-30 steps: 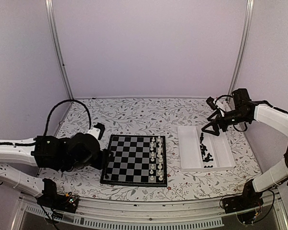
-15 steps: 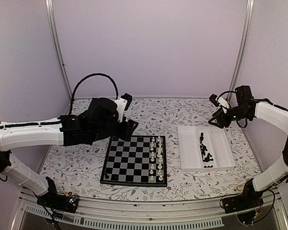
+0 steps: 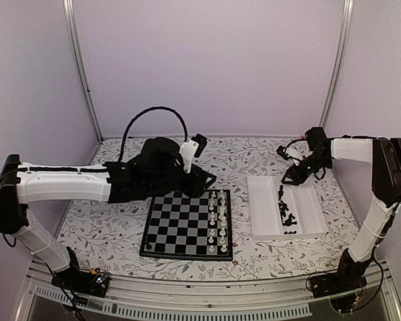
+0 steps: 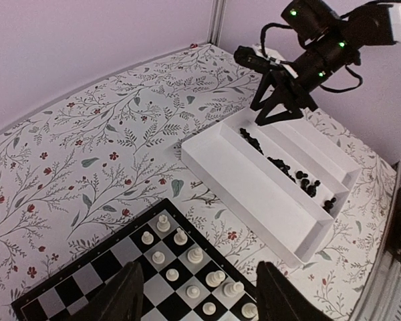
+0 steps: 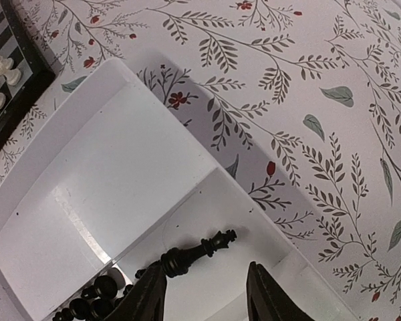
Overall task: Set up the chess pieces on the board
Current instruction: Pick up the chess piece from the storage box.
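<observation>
Overhead view of a table covered in a flower-printed white cloth (image 3: 113,227), with two white-and-black robot arms reaching over it. In the last second the left arm has swung up from the near left corner of the small square chessboard with black and pale grey checks (image 3: 180,224) to its far edge. The left gripper (image 4: 202,281) now hangs above the board's right side with jaws fairly wide and nothing between them. It probably finished at that corner and is waiting over the board while the right gripper goes for another piece. The right gripper (image 5: 206,271) has come down over the far end of the white rectangular plastic tray (image 3: 262,207), which lies right of the board and apart from it. Its jaws have drawn in from wide to a middling gap and hold nothing. A slender black piece (image 5: 194,254) lies on its side just beyond the fingertips, so a pick seems about to happen, not yet made. In the tray, the long compartment nearest the board is bare. The many tiny black chess pieces (image 3: 287,210) lie loose in the next compartment. On the board, small white chess pieces (image 3: 217,221) stand in two files along the right side. The left side looks bare, though a piece in its near corner cannot be ruled out.
</observation>
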### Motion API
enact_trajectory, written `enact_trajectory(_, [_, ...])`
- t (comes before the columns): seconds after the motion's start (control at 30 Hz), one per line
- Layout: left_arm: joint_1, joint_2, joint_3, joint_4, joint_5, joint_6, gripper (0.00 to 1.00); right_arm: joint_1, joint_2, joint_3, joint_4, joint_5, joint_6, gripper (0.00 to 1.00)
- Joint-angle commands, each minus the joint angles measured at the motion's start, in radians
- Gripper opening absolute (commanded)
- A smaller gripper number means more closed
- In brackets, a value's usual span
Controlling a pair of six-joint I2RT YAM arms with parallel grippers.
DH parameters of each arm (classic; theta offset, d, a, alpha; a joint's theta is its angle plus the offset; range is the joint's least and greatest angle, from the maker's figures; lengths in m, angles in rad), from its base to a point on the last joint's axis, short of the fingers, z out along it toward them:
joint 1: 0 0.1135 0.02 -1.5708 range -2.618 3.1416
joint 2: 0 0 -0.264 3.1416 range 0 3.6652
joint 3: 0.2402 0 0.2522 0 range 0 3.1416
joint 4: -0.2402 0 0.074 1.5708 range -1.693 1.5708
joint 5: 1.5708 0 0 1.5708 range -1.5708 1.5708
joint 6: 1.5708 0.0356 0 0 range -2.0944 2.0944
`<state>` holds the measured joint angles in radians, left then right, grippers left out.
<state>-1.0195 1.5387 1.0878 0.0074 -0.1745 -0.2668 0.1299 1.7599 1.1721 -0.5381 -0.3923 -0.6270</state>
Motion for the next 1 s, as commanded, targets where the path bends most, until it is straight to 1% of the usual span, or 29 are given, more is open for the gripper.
enact_trajectory(0.0, [-0.014,0.001,-0.025,0.026,0.026,-0.018,0.6,0.025,0.09,0.064,-0.035,0.041,0.091,0.45])
enact_trajectory(0.13, [-0.016,-0.002,-0.039,0.03,0.021,-0.021,0.6,0.059,0.112,0.056,-0.033,0.08,0.113,0.49])
enact_trajectory(0.4, [-0.022,-0.001,-0.065,0.043,0.028,-0.032,0.6,0.088,0.142,0.032,-0.033,0.169,0.144,0.52])
enact_trajectory(0.5, [-0.023,-0.004,-0.072,0.043,0.028,-0.035,0.59,0.087,0.15,0.022,-0.032,0.184,0.144,0.49])
enact_trajectory(0.83, [-0.027,0.003,-0.066,0.044,0.029,-0.039,0.6,0.087,0.104,-0.032,-0.065,0.199,0.133,0.47])
enact_trajectory(0.97, [-0.028,0.009,-0.068,0.049,0.03,-0.041,0.6,0.088,0.093,-0.059,-0.07,0.201,0.129,0.42])
